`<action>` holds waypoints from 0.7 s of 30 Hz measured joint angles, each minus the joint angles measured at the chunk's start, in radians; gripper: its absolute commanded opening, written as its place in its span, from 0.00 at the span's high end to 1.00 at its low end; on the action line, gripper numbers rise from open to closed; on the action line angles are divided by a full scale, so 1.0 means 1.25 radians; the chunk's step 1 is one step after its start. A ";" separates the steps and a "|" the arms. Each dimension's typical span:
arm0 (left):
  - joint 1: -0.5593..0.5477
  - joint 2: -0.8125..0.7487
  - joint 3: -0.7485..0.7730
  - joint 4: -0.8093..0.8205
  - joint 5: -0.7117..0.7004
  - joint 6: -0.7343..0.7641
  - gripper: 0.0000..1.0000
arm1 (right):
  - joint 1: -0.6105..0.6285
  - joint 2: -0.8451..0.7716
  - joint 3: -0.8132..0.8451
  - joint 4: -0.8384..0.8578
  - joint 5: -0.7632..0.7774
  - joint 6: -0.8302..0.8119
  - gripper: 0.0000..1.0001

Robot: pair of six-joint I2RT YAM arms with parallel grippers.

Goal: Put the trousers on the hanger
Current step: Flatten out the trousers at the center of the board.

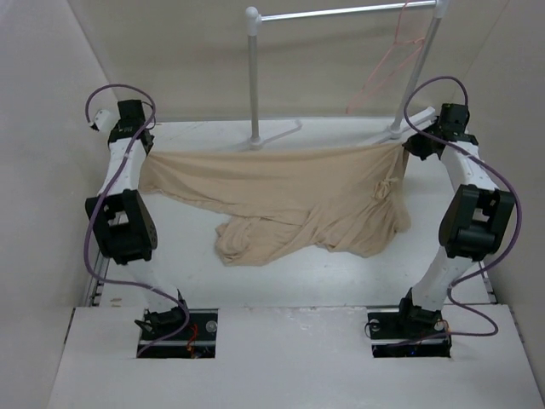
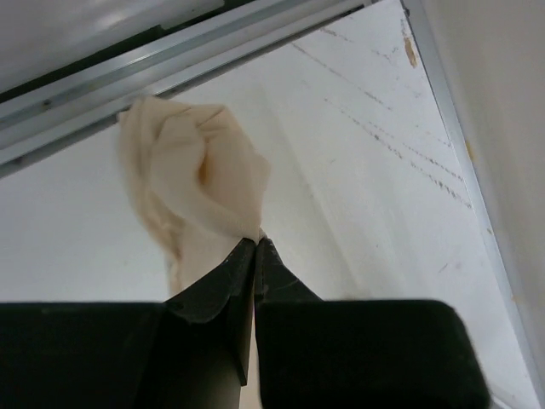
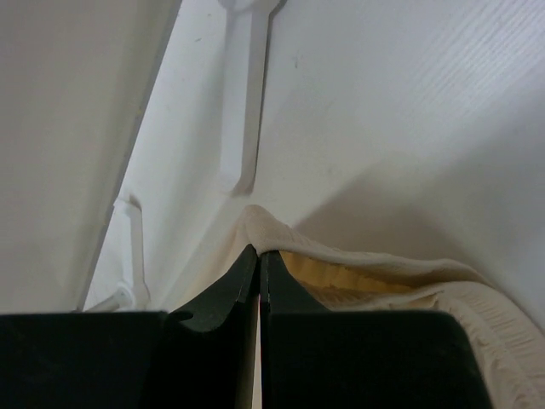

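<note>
You have the trousers (image 1: 281, 189) stretched, long axis left to right, your left gripper (image 2: 257, 243) clamped on one end, right gripper (image 3: 258, 251) pinching the other, hanger (image 1: 373, 79) hung on rack (image 1: 341, 13) behind.

Overhead I get soft, even, slightly warm light, with only faint shadows under the trousers (image 1: 281, 200). My wrist views are dimmer (grey shading beside the fabric on the right), and the left one shows the bunched cloth slightly blurred.
</note>
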 measured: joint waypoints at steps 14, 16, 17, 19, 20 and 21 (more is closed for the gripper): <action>-0.056 0.499 0.510 0.005 0.001 0.079 0.66 | 0.001 0.338 0.360 -0.106 0.038 -0.042 0.65; -0.061 0.506 0.514 0.019 0.013 0.091 0.52 | 0.000 0.349 0.385 -0.108 0.046 -0.045 0.49; -0.062 0.505 0.509 0.026 0.019 0.099 0.50 | 0.001 0.349 0.391 -0.113 0.051 -0.047 0.44; -0.061 0.483 0.475 0.054 0.027 0.107 0.47 | 0.002 0.345 0.401 -0.120 0.058 -0.049 0.35; -0.059 0.456 0.430 0.065 0.031 0.109 0.48 | 0.003 0.337 0.399 -0.120 0.061 -0.051 0.33; -0.057 0.418 0.370 0.064 0.034 0.110 0.49 | 0.004 0.323 0.388 -0.122 0.064 -0.052 0.32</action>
